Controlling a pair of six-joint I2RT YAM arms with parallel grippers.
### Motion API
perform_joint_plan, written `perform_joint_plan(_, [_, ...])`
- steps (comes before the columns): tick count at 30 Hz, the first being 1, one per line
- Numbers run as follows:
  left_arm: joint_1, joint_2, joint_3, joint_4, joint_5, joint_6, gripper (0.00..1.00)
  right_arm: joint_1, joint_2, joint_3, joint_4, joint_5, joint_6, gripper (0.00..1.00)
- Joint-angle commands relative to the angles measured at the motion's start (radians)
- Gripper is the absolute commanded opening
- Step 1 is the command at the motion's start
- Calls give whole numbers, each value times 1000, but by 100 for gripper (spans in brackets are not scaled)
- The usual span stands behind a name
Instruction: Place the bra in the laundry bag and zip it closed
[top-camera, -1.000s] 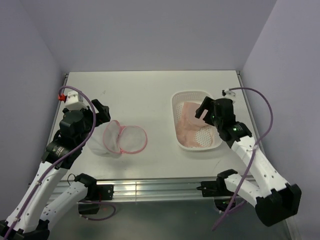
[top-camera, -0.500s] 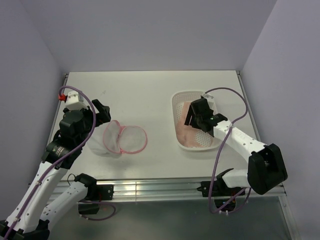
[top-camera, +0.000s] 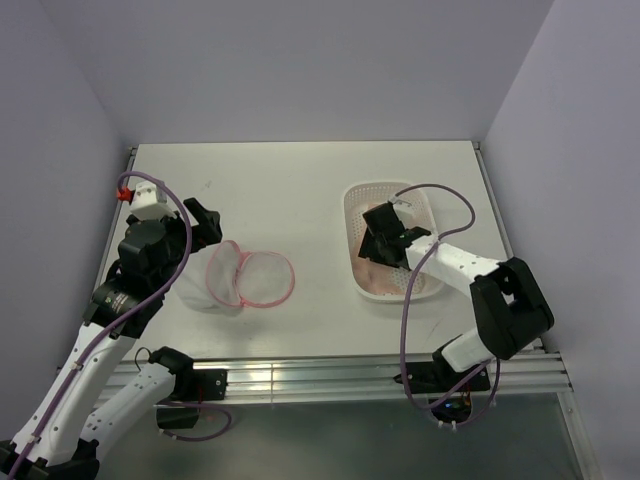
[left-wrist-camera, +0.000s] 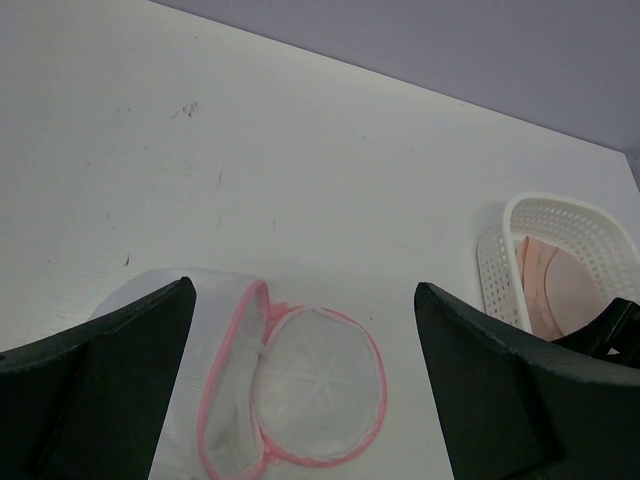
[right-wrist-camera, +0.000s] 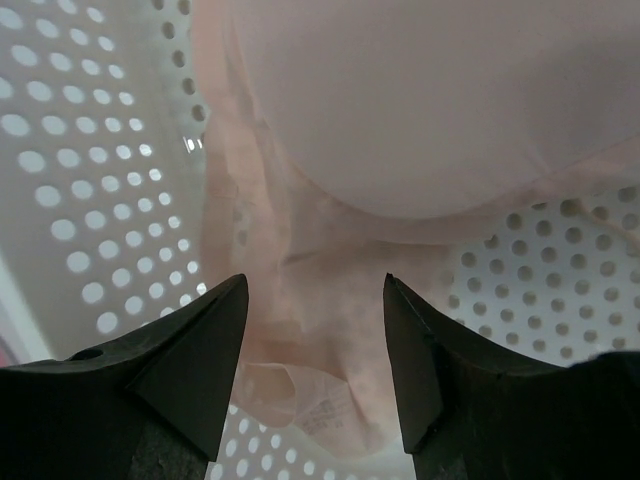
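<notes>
The pale peach-pink bra (top-camera: 378, 270) lies inside the white perforated basket (top-camera: 425, 205). In the right wrist view the bra (right-wrist-camera: 400, 130) fills the frame, a cup above and a strap and label below. My right gripper (top-camera: 383, 238) is down in the basket with its jaws open on either side of the bra's fabric (right-wrist-camera: 315, 290). The laundry bag (top-camera: 250, 277) lies unzipped on the table, its two pink-rimmed mesh halves spread apart; it also shows in the left wrist view (left-wrist-camera: 300, 385). My left gripper (top-camera: 203, 228) is open and empty, above the bag's left half.
The basket (left-wrist-camera: 575, 215) stands at the right of the table, near the right wall. The table's white surface (top-camera: 290, 190) lies between bag and basket. Purple cables loop over both arms.
My right gripper has moved left and down into the basket, onto the bra. The left arm and the bag have not moved.
</notes>
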Motion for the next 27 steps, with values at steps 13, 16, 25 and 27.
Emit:
perform_joint_plan(13, [4, 16, 7, 42, 19, 16, 99, 6, 116, 35, 88, 96, 115, 46])
perform_joint_plan(16, [4, 19, 7, 41, 19, 15, 99, 6, 116, 38, 81, 131, 114, 41])
perform_joint_plan(25, [4, 15, 7, 42, 19, 13, 99, -124, 58, 7, 101, 131, 53, 9])
perform_joint_plan(27, [4, 13, 8, 43, 21, 15, 99, -161, 41, 10, 92, 150, 30, 8])
